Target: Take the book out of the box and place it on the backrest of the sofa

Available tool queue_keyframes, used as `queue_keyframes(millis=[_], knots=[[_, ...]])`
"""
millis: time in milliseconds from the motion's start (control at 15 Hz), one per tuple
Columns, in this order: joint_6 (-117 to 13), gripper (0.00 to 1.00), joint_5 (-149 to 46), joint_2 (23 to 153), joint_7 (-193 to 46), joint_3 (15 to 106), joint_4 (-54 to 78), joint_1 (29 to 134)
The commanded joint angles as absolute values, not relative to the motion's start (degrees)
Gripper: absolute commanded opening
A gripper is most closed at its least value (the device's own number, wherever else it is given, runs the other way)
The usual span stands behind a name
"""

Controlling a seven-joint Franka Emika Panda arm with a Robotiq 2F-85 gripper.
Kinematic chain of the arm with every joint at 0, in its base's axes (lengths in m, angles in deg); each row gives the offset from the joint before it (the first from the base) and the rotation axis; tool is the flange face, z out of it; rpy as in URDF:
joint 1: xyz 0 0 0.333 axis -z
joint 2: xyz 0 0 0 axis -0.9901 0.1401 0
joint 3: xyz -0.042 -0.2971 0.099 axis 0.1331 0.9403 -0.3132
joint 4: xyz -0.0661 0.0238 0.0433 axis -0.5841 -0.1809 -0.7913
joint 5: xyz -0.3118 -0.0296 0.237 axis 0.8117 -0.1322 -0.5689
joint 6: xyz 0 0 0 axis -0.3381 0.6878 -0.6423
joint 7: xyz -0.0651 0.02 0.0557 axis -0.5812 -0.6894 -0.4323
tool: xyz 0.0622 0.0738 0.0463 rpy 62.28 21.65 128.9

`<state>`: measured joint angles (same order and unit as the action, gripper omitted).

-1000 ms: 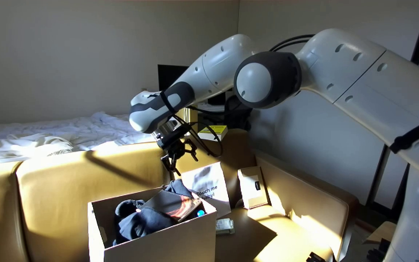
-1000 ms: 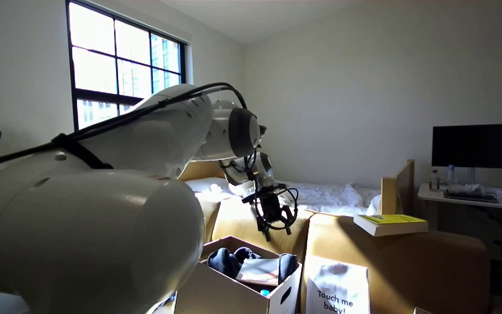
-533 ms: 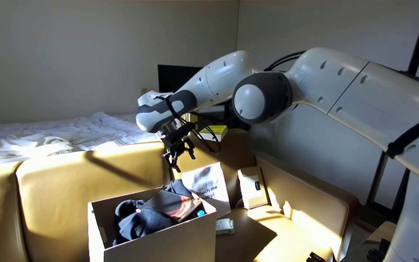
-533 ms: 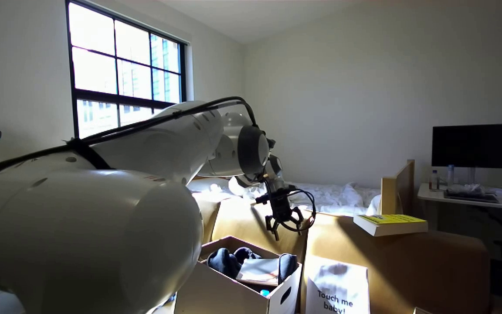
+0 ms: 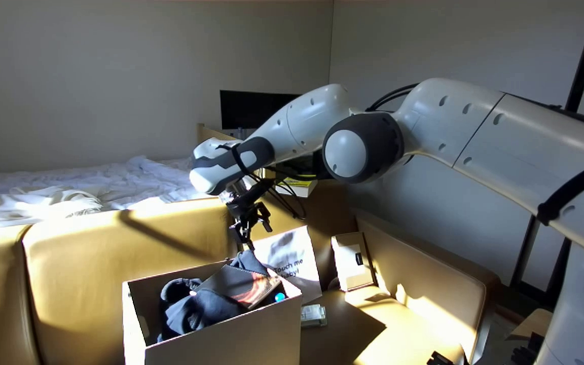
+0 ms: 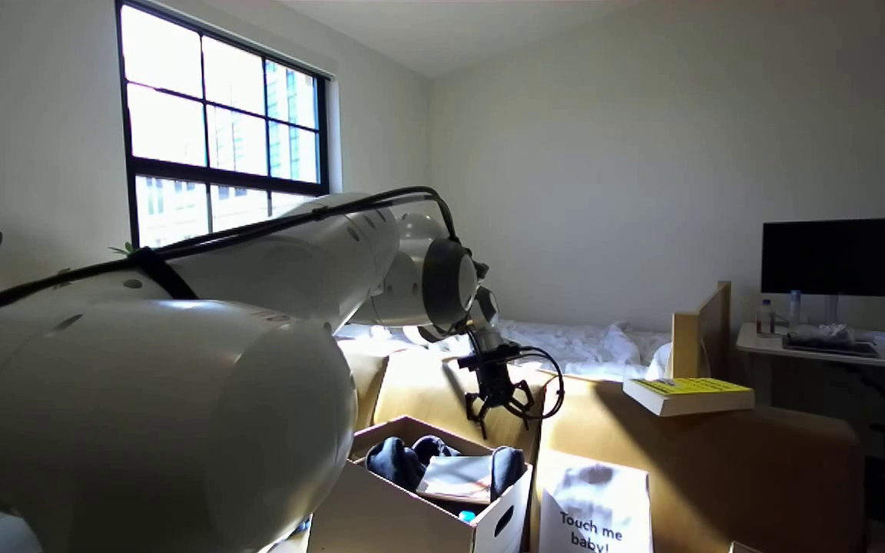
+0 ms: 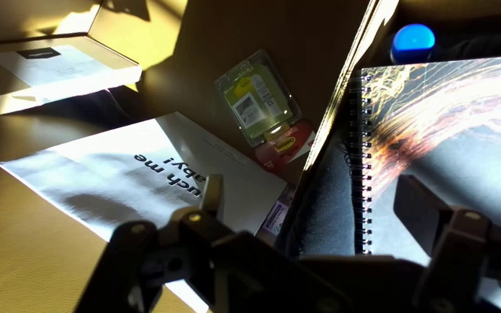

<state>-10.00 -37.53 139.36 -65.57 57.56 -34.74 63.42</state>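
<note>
The book (image 7: 446, 143) with the wire spine (image 7: 365, 167) is in the box (image 5: 251, 334), lying a bit tilted on dark cloth (image 5: 195, 306). The end effector (image 6: 505, 428) hangs above the end of the box by the white bag (image 7: 115, 169). Its 2 fingers (image 7: 420, 215) are spread wide, with nothing between them. In both exterior views the book is below the fingers and a little to their left. In the wrist view the spine goes up and down, crossing the way the fingers face each other; 1 finger shows on the bag side, 1 over the book. I can't tell which way the book is longer, because it runs out of that view. I think the end effector must go down and over toward the book before it can pinch the spine edge. The sofa backrest (image 5: 94, 263) is for later. Since 1 second ago the end effector has come lower, nearer the cloth; the book and box have not moved.
</note>
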Motion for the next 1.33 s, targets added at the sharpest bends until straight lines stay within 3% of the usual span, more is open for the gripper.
queue_keyframes(millis=[0,600,1267], knots=[[-9.5,1.0,-38.3,146.1,-53.5,55.5,-42.0,66.4],[-3.0,1.0,-30.0,141.9,-42.0,57.1,-38.9,56.1],[-4.2,1.0,-32.3,149.0,-12.3,54.5,-48.1,62.0]])
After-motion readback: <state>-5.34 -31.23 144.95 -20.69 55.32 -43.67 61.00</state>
